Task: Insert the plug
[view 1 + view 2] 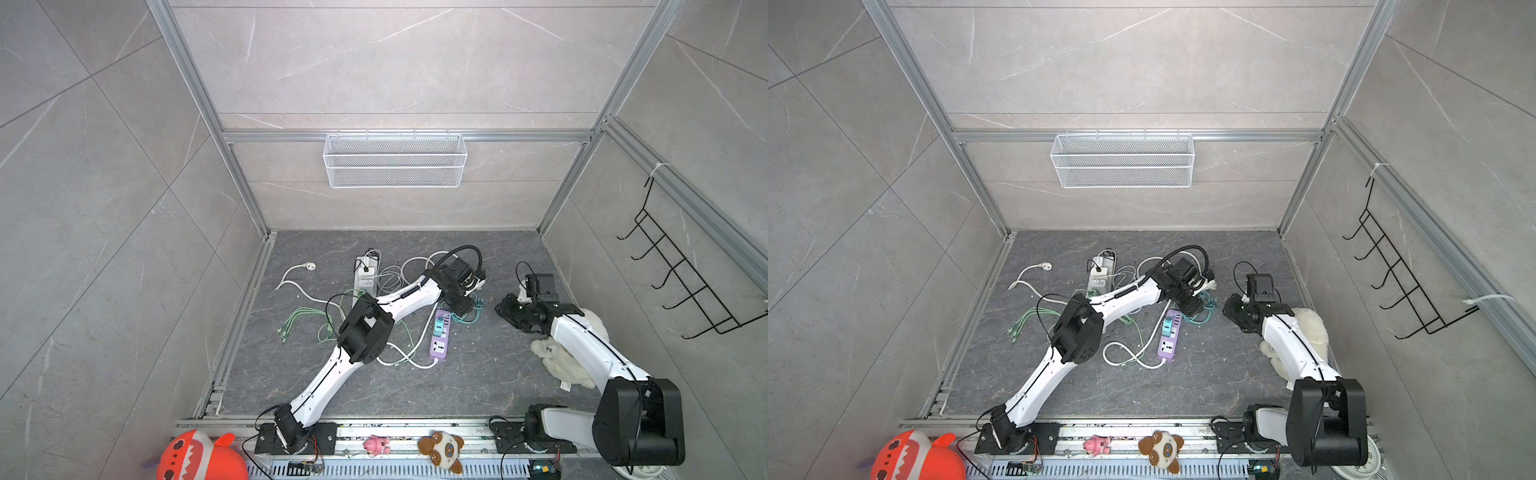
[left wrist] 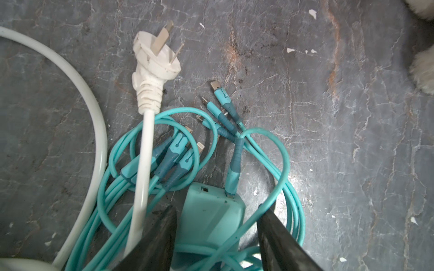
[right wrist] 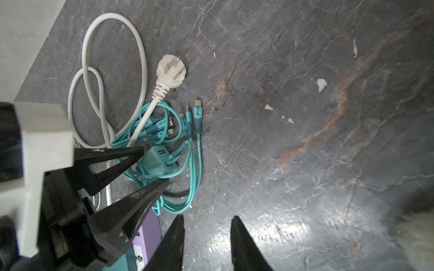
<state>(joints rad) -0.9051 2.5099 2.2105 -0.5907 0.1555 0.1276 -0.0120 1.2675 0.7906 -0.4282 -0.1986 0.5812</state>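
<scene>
- Not inserted yet, I judge: the teal charger (image 2: 211,220), likely the plug, lies loose on the floor (image 2: 340,145) at 1 o'clock of the purple power strip (image 1: 440,347). Gripping, carrying and seating remain.
- The left gripper (image 2: 216,207) reaches across the middle, pitched down, straddling the charger, jaws apart and unclamped.
- The right gripper (image 3: 207,218) hovers at the strip's 3 o'clock, slightly parted and empty.
</scene>
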